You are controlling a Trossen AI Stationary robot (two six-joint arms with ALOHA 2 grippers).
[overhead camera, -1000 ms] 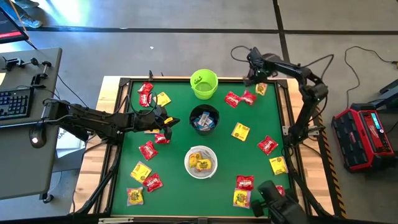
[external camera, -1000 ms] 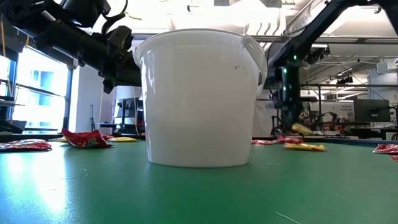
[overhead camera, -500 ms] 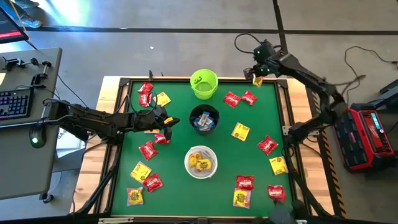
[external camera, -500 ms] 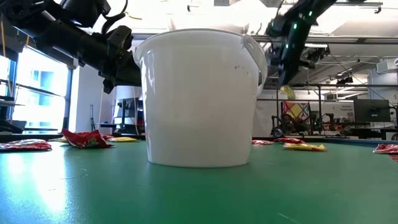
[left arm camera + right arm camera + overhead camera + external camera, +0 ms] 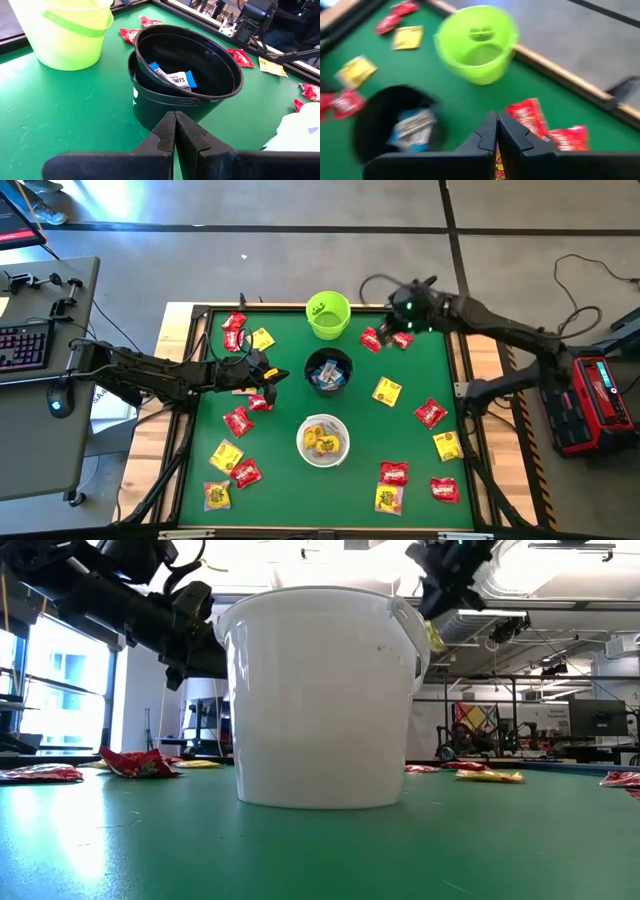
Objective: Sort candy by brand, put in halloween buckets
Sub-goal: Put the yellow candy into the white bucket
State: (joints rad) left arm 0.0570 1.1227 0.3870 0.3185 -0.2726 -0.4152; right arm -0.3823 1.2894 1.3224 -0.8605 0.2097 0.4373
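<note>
Candy packets (image 5: 238, 421) lie scattered on green table (image 5: 285, 440), light, flat, crinkly, slippery; pinch by an edge. Left gripper (image 5: 270, 380) closed empty beside black bucket (image 5: 328, 370). Right gripper (image 5: 398, 323), far right near green bucket (image 5: 328, 315), clamps yellow packet (image 5: 434, 636)

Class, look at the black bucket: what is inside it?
The black bucket holds blue-and-white candy packets lying on its floor. Anything beneath those packets is covered and cannot be seen.

Green felt-topped table (image 5: 290, 370) with dark frame, lime green plastic bucket (image 5: 328, 315) far, black bucket (image 5: 328, 371) centre, white translucent bucket (image 5: 323, 439) near, red and yellow shiny candy packets (image 5: 430, 413) scattered around
</note>
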